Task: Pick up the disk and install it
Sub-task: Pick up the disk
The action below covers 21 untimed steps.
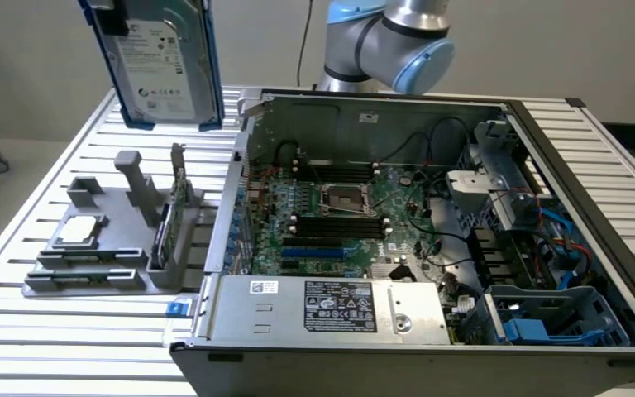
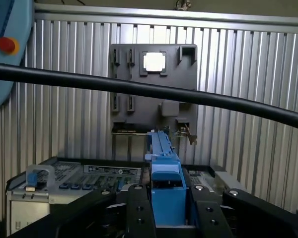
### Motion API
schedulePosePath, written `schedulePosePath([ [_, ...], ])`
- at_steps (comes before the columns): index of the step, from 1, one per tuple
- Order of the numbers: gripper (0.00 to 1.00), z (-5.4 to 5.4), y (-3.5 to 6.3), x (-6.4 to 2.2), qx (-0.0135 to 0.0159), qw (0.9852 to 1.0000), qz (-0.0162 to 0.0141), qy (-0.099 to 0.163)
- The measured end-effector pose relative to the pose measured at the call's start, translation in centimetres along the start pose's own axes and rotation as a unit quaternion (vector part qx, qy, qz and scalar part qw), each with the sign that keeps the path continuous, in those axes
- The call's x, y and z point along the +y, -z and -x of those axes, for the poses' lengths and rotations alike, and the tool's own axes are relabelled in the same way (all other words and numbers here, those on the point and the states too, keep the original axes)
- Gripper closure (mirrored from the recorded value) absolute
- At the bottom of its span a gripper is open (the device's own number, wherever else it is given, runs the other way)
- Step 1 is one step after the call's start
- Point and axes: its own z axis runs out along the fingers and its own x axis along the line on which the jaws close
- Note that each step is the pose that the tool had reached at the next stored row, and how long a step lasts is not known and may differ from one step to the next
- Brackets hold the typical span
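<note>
The disk, a silver-grey drive with a white label in a blue rail frame, hangs upright high above the slatted table at the exterior view's left, well clear of the open computer case. In the wrist view the disk's blue rail runs edge-on between my black fingers. My gripper is shut on it. Far below lies the grey fixture.
The grey fixture holds a small square silver chip and an upright green card. Inside the case, a blue-railed bay sits at the exterior view's lower right. The robot arm stands behind the case. A black cable crosses the wrist view.
</note>
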Motion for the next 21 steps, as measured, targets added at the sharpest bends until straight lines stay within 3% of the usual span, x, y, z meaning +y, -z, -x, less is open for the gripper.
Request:
schedulePosePath([
  [11,0.67,-1.3,0.60,-4.97,-0.0007,1.0000,0.0011,0.000],
  [21,0.67,-2.3,0.69,-9.47,-0.0050,1.0000,0.0009,0.000],
])
